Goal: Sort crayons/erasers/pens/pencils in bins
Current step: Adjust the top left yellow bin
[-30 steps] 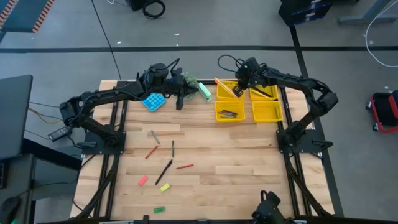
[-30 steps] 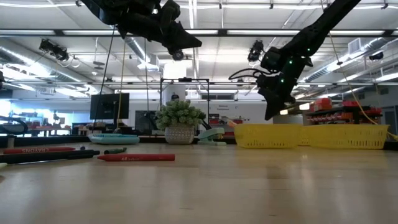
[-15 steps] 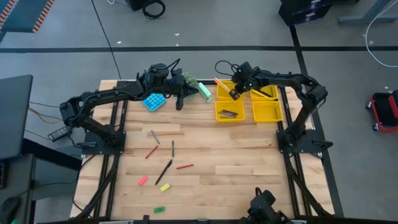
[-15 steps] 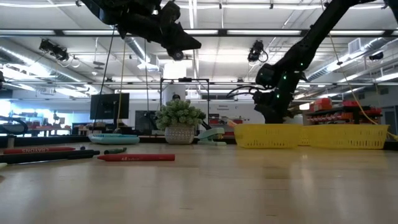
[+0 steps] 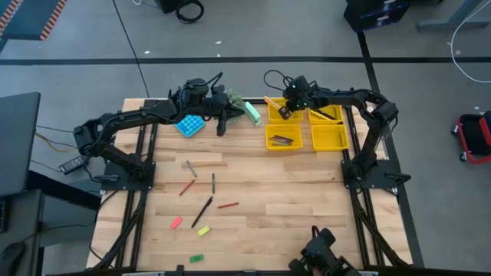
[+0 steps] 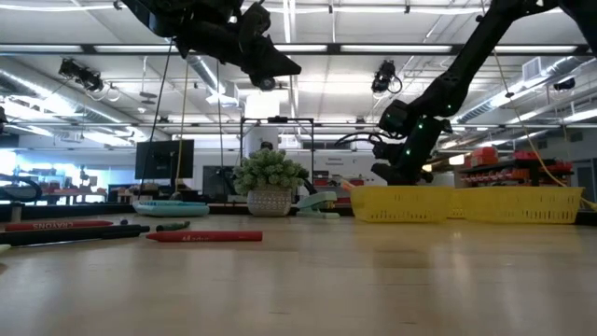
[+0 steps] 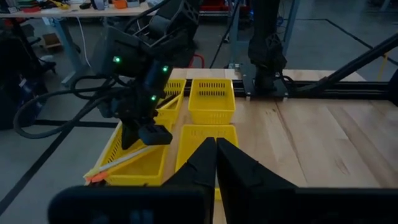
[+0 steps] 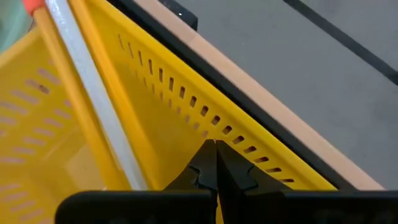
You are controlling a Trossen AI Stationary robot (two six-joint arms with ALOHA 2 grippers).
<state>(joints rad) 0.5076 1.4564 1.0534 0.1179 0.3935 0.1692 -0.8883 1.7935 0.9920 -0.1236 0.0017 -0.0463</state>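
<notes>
Right gripper [image 5: 281, 112] down in back-left bin [image 5: 275, 116], fingers together, empty; pencils [image 8: 93, 93] lie there. Left gripper [image 5: 222, 127] waits near calculator [image 5: 189, 125], fingers together. Pens [image 5: 283, 139] binned. Crayons [image 5: 227, 205], erasers [image 5: 176, 222], more pens [image 5: 202, 211] left on table [image 5: 307, 207].

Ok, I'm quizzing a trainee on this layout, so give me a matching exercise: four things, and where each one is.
Things:
1. right end effector
2. pens
3. green eraser
4. blue calculator

Places:
a. alone on bare wood, far from the bins
b. beside the left end effector
c. by the whitish pencil
d. lying inside a yellow bin

Pairs: 1-c, 2-d, 3-a, 4-b
</notes>
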